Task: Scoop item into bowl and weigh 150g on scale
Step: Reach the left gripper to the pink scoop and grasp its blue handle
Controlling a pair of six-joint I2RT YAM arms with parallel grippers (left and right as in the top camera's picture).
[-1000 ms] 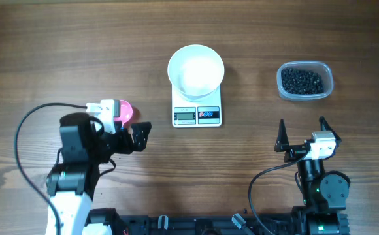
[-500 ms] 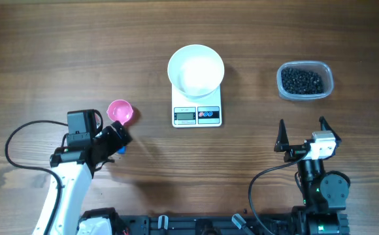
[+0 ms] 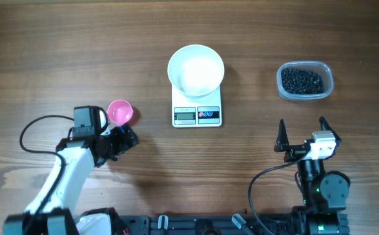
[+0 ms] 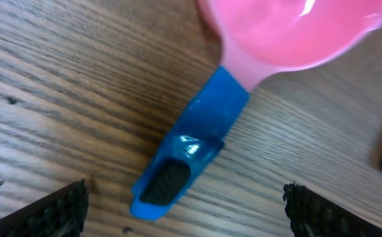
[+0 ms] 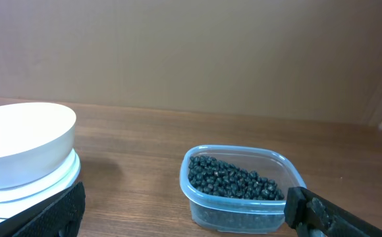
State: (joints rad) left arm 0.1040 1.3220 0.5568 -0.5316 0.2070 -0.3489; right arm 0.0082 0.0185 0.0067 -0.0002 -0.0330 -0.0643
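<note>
The white bowl (image 3: 196, 70) stands on the small white scale (image 3: 197, 115) at the table's middle. The item, tiny black beads (image 3: 301, 80), fills a clear tub (image 3: 323, 91) at the right. A pink scoop (image 3: 120, 112) with a blue handle (image 4: 191, 145) lies left of the scale. My left gripper (image 3: 125, 137) hovers open just over the handle's end, its fingertips (image 4: 59, 210) wide on either side and apart from it. My right gripper (image 3: 302, 134) stands open near the front edge, facing the tub (image 5: 244, 191) and the bowl (image 5: 20, 141), with nothing between its fingers.
Bare wooden tabletop (image 3: 59, 46) lies all around the objects. A black cable (image 3: 29, 127) loops beside the left arm, and another (image 3: 258, 179) runs by the right arm's base.
The left arm drew back off the scoop, uncovering it, then moved right so its open fingers straddle the blue handle. The right arm has not moved.
</note>
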